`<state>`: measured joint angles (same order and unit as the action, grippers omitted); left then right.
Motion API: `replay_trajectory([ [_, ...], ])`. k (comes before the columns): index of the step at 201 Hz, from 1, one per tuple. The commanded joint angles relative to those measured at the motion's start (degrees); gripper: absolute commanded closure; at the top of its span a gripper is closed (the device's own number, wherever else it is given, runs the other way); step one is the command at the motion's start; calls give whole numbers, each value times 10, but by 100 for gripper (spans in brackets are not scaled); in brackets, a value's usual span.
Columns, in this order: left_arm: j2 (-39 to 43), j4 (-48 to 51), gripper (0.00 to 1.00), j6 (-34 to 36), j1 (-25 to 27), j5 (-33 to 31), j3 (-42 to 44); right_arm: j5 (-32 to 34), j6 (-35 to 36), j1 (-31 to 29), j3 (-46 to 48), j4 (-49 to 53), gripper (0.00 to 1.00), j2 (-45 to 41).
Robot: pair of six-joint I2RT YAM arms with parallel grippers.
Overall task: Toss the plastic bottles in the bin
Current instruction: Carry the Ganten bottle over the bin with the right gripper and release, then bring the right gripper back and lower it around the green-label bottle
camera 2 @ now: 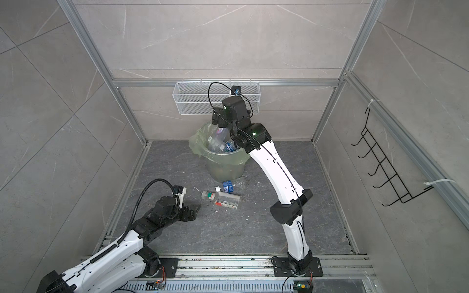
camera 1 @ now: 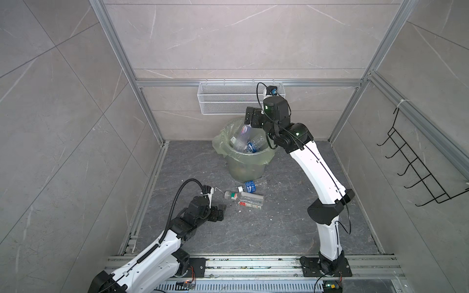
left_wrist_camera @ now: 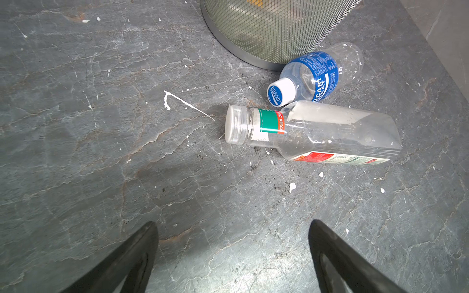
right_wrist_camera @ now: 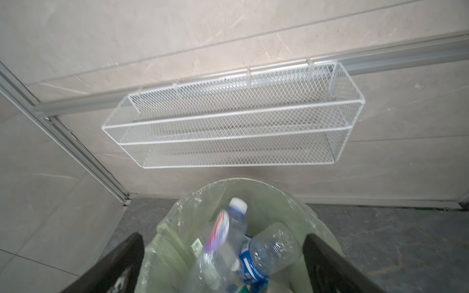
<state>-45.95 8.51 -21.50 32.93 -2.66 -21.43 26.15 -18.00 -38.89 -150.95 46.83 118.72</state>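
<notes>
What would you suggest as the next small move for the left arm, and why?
Probably ease the left gripper forward and down toward the clear bottle with the green band. Its jaws are open and empty, and that bottle lies on the floor just ahead, nearer than the blue-labelled bottle by the bin. The right gripper is open over the bin, holding nothing.

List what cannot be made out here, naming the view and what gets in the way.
Bin, lower contents: buried under the top bottles, both top views.
Smeared bottle: label lost to motion blur, right wrist view.
Bin, rim: cut off by the frame edge, left wrist view.
</notes>
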Motion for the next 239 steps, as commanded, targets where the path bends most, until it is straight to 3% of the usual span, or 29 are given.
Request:
replay_trajectory([
  [1,12,-19,5,-3,2,-3,2,5,3,-11,79,9,1,-84],
  [29,-2,-21,5,-1,1,3,-2,-38,20,-12,326,-137,1,-234],
  [100,-16,-20,5,0,2,7,-10,-48,39,-12,562,-150,0,-372],
  [187,-15,-22,5,1,2,10,-10,-135,29,-13,755,-202,1,-440],
  [239,-13,-36,9,22,2,61,-4,-172,38,-13,812,-218,0,-431],
])
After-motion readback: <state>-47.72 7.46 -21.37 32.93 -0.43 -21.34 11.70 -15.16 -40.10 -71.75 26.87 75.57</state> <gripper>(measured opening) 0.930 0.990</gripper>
